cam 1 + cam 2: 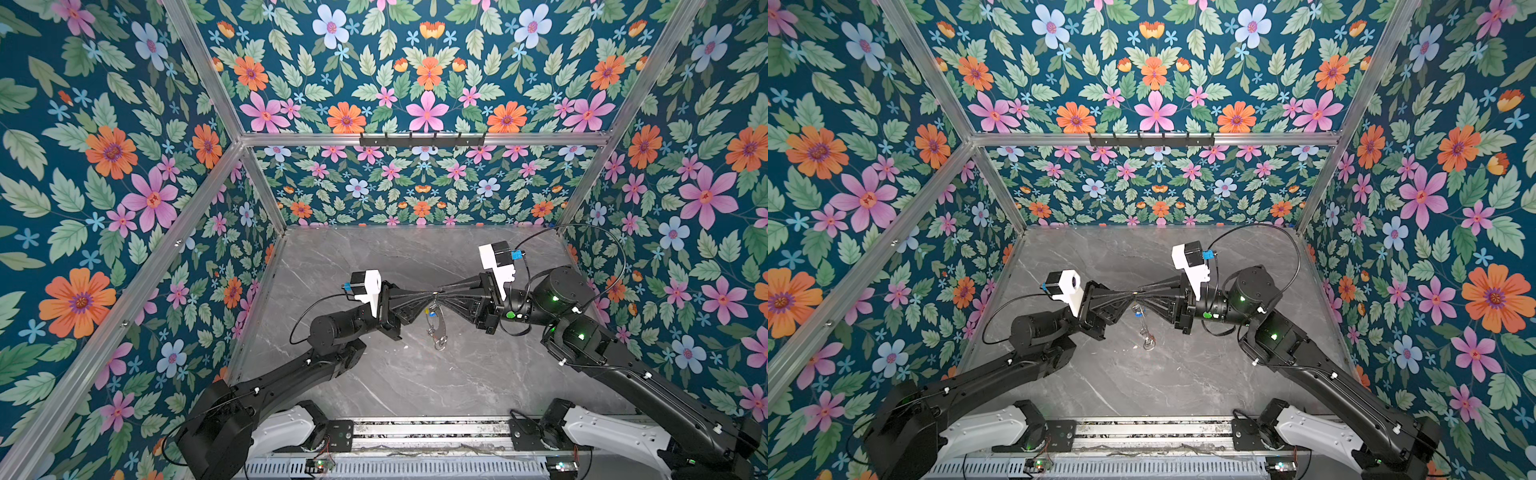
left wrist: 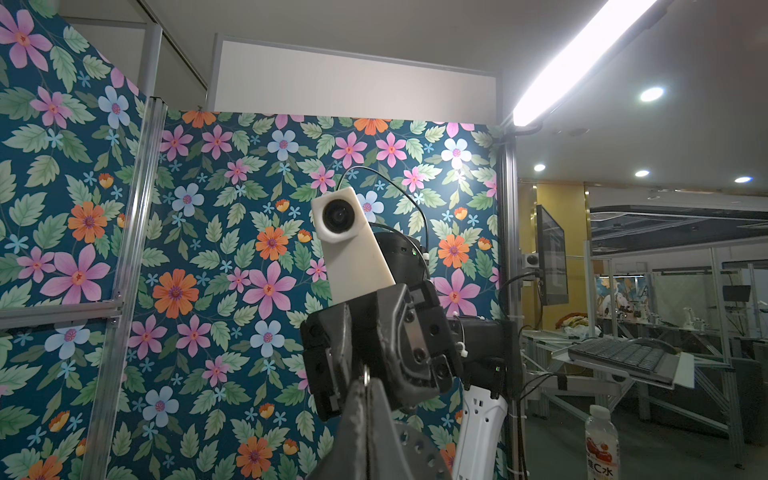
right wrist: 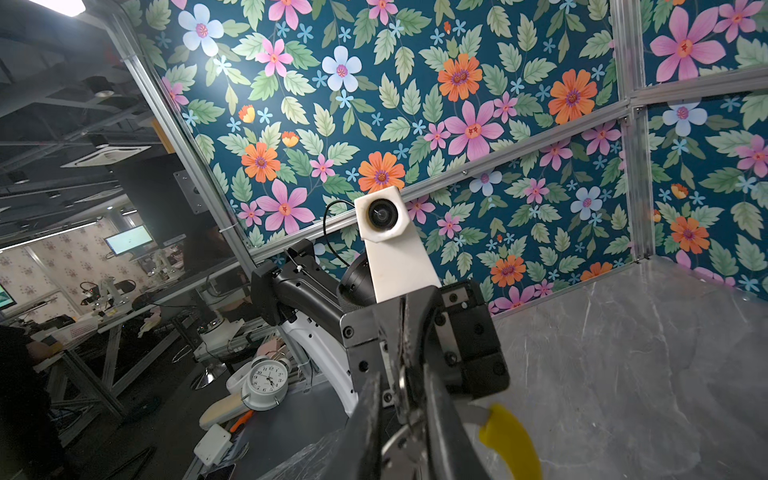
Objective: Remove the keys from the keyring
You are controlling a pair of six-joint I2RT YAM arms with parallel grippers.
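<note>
Right wrist view has the right gripper [image 3: 400, 372] nearest. Its two dark fingers stand close with only a narrow slot between them, and a thin silver split ring [image 3: 403, 392] shows in that slot. Whether the pads actually pinch it cannot be told. Just beside one finger, a yellow arc segment [image 3: 509, 444] of the keyring curves out of the frame. In the left wrist view the left gripper [image 2: 365, 384] has its jaws pressed fully together, clamped at the edge of the keyring [image 2: 409, 449], whose grey perforated hoop shows just behind the fingers. Both top views show the two grippers meeting tip to tip in mid-air over the middle of the table [image 1: 415, 386], and the hoop hangs straight down from that meeting point. A blue fleck [image 1: 432, 310] sits near the top of the hoop. The keys [image 1: 439, 343] dangle as a small silver cluster at its lowest end, well clear of the grey marbled surface. Farther back, floral walls [image 1: 124, 166] enclose the cell, and a black hook rail [image 1: 422, 140] runs along the rear frame.
</note>
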